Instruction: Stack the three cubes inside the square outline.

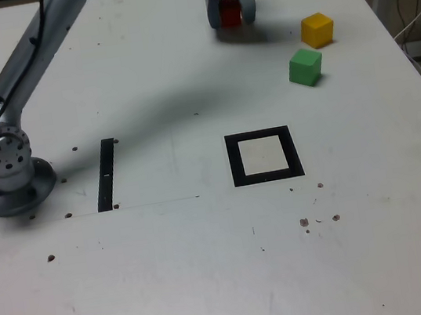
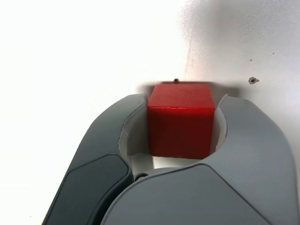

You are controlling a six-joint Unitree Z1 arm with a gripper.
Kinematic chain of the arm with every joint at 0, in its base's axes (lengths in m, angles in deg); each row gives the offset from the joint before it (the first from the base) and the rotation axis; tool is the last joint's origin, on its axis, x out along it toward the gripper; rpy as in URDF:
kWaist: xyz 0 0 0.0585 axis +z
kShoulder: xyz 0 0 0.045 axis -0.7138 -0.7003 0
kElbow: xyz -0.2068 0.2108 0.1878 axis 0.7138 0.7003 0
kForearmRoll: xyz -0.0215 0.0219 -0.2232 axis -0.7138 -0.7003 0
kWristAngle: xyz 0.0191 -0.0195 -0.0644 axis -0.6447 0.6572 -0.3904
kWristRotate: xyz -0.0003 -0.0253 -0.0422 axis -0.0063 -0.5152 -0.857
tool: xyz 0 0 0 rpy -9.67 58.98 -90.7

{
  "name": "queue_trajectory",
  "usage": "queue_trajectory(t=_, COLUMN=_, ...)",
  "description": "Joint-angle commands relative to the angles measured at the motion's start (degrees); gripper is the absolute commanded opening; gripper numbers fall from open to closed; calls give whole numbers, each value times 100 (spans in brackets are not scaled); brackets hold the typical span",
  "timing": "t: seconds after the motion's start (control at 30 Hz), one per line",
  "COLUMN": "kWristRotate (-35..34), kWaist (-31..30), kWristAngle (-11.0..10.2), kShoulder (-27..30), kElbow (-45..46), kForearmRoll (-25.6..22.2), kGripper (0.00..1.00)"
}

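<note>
Red cube (image 1: 230, 12) sits at the far side of the worktop (image 1: 211, 268) between the jaws of the gripper (image 1: 231, 13), positioned for a pick. Exterior view count: three cubes, one red, one yellow cube (image 1: 317, 29), one green cube (image 1: 305, 66), the last two near each other towards the view's right. One square outline (image 1: 264, 156), nothing in it; one black strip (image 1: 106, 175).

Wrist view: gripper (image 2: 182, 129) narrowed around red cube (image 2: 181, 119), both fingers at its sides. Lift not evident.
</note>
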Motion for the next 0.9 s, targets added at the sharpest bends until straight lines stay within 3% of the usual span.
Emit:
queue_trajectory(t=0.0, kWristRotate=13, kWaist=-47, kWristAngle=-29, kShoulder=231, kElbow=97, kForearmRoll=-42, kGripper=26)
queue_trajectory(t=0.13, kWristRotate=-28, kWaist=-191, kWristAngle=-94, kShoulder=642, kElbow=639, kForearmRoll=72, kGripper=26)
queue_trajectory(t=0.33, kWristRotate=-402, kWaist=-588, kWristAngle=-84, kShoulder=1733, kElbow=2236, kForearmRoll=544, kGripper=26)
queue_trajectory(t=0.57, kWristRotate=-1157, kWaist=-1649, kWristAngle=-16, kShoulder=2602, kElbow=3568, kForearmRoll=765, kGripper=26)
queue_trajectory(t=0.87, kWristRotate=-2020, kWaist=-2862, kWristAngle=391, kShoulder=3512, kElbow=5189, kForearmRoll=1558, kGripper=26)
